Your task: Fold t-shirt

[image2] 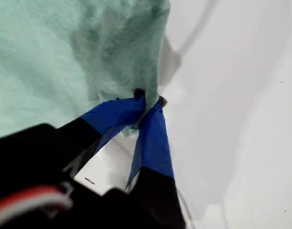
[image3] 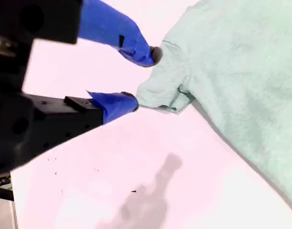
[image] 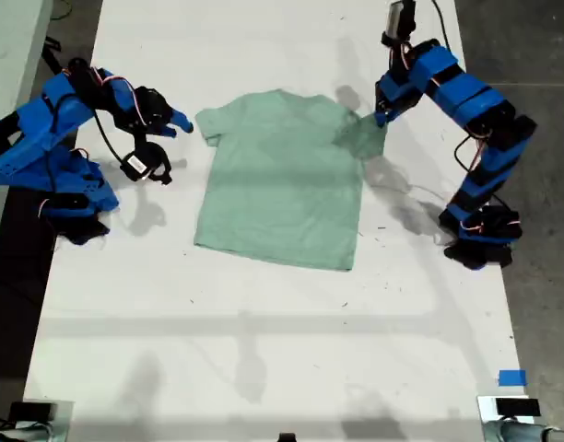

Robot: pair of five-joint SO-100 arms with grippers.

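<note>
Exterior view: the t-shirt [image: 280, 180], pale mint green and plain, lies spread on the white tabletop [image: 264, 341] between the two blue arms, its round neck toward the far edge of the tabletop and its hem toward the near edge. The sleeve [image: 360, 136] at the exterior view's right is raised off the surface and bunched, darker with shadow than the flat body of the shirt. My first gripper [image: 381, 115], at the exterior view's right, meets the shirt at this sleeve. In the first wrist view its blue fingers [image2: 153, 138] are clenched together on a pinch of the sleeve cloth [image2: 136, 71], which hangs in folds above the tabletop. My second gripper [image: 179, 122], at the exterior view's left, sits just beside the other sleeve [image: 208, 124], which lies flat. In the second wrist view its fingers [image3: 118, 104] are released and spread apart, their tips at the edge of the sleeve hem [image3: 160, 93], with no cloth caught between them. A small piece of blue tape [image: 511, 378] lies near the tabletop's near corner at the exterior view's right.
</note>
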